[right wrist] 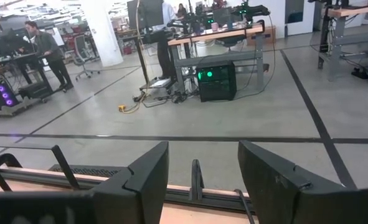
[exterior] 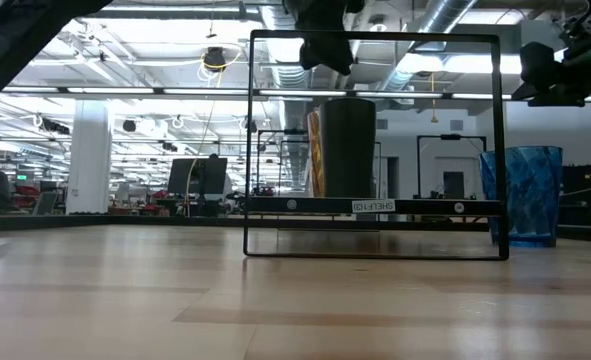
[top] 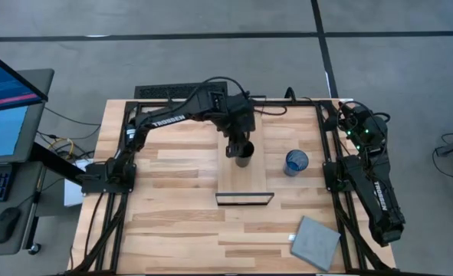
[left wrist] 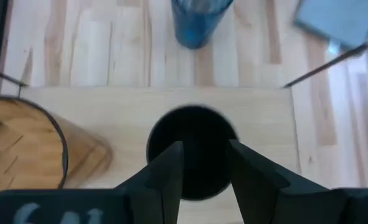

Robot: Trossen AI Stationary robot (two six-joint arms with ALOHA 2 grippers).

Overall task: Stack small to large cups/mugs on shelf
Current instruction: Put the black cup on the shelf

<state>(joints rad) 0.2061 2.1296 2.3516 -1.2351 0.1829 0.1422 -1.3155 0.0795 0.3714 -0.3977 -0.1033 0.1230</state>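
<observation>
The black cup [exterior: 348, 145] stands upright on the light-wood shelf [top: 245, 182], whose black frame [exterior: 375, 38] is at its near end. The amber tumbler [left wrist: 28, 149] stands on the shelf right beside it and shows behind it in the low view [exterior: 315, 150]. The blue cup [top: 296, 162] stands on the table to the right of the shelf. My left gripper [left wrist: 205, 149] is open just above the black cup's mouth [left wrist: 193, 134], clear of it in the low view [exterior: 325, 55]. My right gripper [right wrist: 202, 174] is open and empty at the table's far right, pointing out at the room.
A grey square pad [top: 316, 241] lies at the near right corner of the table. The right arm [top: 372, 184] lies folded along the right edge. Bare wood lies left of the shelf and along the near edge. People stand in the room beyond the table.
</observation>
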